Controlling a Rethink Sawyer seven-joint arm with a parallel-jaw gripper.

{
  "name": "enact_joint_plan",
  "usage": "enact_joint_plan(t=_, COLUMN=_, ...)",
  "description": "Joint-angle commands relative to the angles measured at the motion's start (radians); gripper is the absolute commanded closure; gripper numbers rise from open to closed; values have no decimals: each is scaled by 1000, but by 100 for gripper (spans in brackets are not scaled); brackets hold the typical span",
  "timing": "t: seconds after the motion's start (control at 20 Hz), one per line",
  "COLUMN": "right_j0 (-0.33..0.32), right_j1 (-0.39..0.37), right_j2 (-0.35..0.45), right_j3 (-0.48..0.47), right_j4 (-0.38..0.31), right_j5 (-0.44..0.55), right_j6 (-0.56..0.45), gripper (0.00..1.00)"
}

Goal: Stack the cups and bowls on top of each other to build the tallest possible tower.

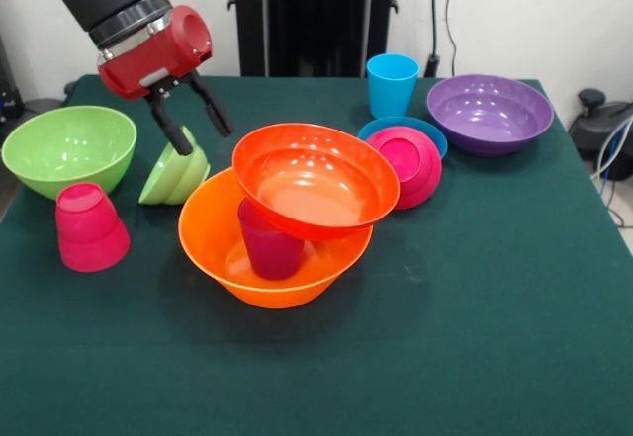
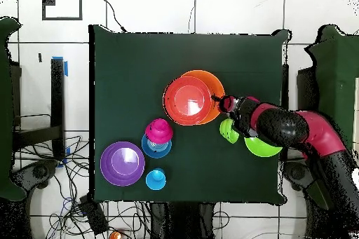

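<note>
The tower is a large orange bowl [image 1: 223, 248] [image 2: 214, 82] with a purple-magenta cup [image 1: 267, 246] standing upright inside it. A red-orange bowl [image 1: 315, 177] [image 2: 186, 99] rests tilted on top of that cup. My gripper [image 1: 203, 131] [image 2: 223, 104] is open with nothing between its fingers. It hangs just left of the tower, beside a small lime green bowl [image 1: 176, 174] [image 2: 228, 130] lying on its side. The fingertips are clear of that bowl.
A large lime green bowl [image 1: 67, 149] [image 2: 265, 147] and an upside-down red-pink cup [image 1: 89, 226] sit at the left. A pink-red small bowl [image 1: 407, 164] [image 2: 159, 130] leans on a small blue bowl [image 1: 427, 131] [image 2: 154, 148]. Behind them stand a sky blue cup [image 1: 392, 83] [image 2: 156, 179] and a purple bowl [image 1: 490, 112] [image 2: 122, 162].
</note>
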Motion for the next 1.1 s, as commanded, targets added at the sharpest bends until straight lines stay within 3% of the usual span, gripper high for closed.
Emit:
enact_joint_plan(t=0.05, right_j0=54, right_j1=-19, right_j2=-39, right_j3=-3, right_j4=-71, right_j5=11, right_j6=-256, gripper=0)
enact_joint_plan(t=0.25, right_j0=49, right_j1=-123, right_j2=-30, right_j3=12, right_j4=-23, right_j5=89, right_j6=-212, gripper=0)
enact_joint_plan(t=0.45, right_j0=11, right_j1=-241, right_j2=-24, right_j3=-11, right_j4=23, right_j5=185, right_j6=-234, gripper=0)
enact_joint_plan(t=0.75, right_j0=22, right_j1=-255, right_j2=-39, right_j3=-61, right_j4=43, right_j5=197, right_j6=-245, gripper=0)
enact_joint_plan(t=0.9, right_j0=45, right_j1=-250, right_j2=-61, right_j3=-76, right_j4=24, right_j5=176, right_j6=-223, gripper=0)
enact_joint_plan(t=1.1, right_j0=150, right_j1=-275, right_j2=-206, right_j3=-161, right_j4=-108, right_j5=138, right_j6=-89, gripper=0)
